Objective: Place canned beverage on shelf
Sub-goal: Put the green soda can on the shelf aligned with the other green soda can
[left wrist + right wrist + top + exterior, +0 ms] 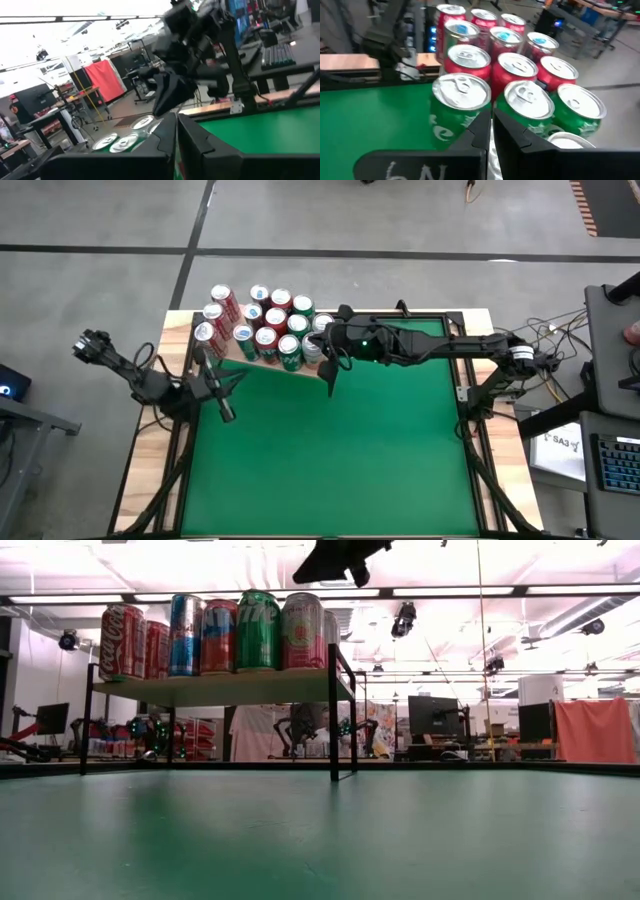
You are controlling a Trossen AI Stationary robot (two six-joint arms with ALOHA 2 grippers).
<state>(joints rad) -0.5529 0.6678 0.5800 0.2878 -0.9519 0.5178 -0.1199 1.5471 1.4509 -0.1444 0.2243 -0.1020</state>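
Overhead, the right fingers hang pressed together and empty over the shelf's right end, where the cans stand packed upright at the table's far left corner, while the left fingers, likewise closed, wait nearby.

— What are the cans made of?
— Shiny metal, with smooth silver tops.
— And the shelf?
— Pale wood, I think, on thin dark legs. The table looks like soft, dull green cloth.
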